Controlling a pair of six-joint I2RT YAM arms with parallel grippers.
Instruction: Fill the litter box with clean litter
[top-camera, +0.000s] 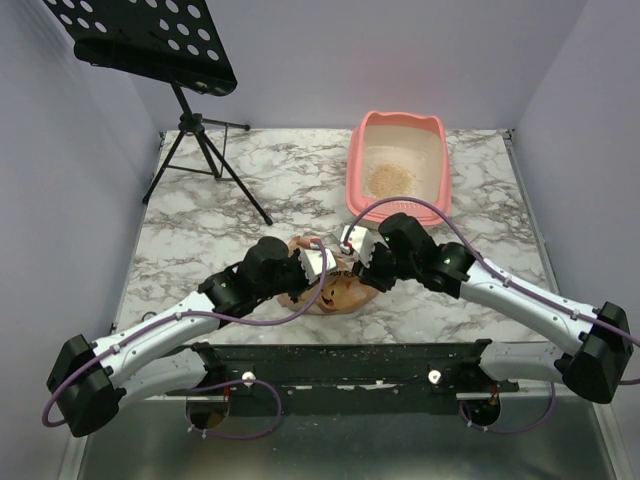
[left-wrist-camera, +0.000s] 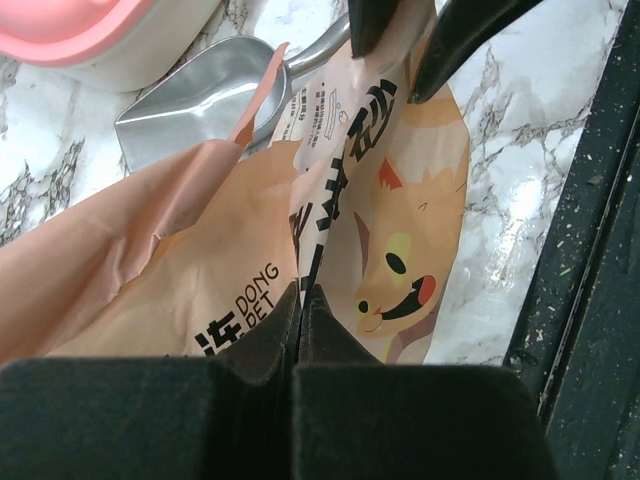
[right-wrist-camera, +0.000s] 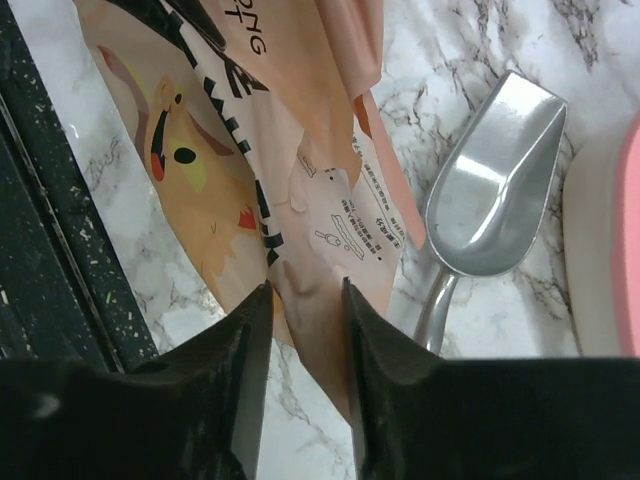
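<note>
Little of the filling looks done: the pink rectangular plastic litter box (top-camera: 437, 150), glossy, with rounded corners and a raised rim, holds only a small sandy mound of tan clean litter (top-camera: 388, 178) near the middle of its pale floor, and most of that floor is bare. The box stands at the far side of the white-and-grey marbled desk (top-camera: 230, 190).

The orange-tan printed paper bag (top-camera: 335, 293), creased and soft-sided with a cartoon cat face on it, lies on the desk between the two arms, near the box's front wall. A grey metal scoop (right-wrist-camera: 495, 200), smooth, shiny and empty, rests on the desk just beside the box and against the bag's edge.

The left fingers (left-wrist-camera: 300, 325) are pressed together on a fold of the bag. The right fingers (right-wrist-camera: 250, 330) stand about a third apart with the bag's gathered end between them, apparently gripping it. By my reading, most of the litter has yet to go into the box.
</note>
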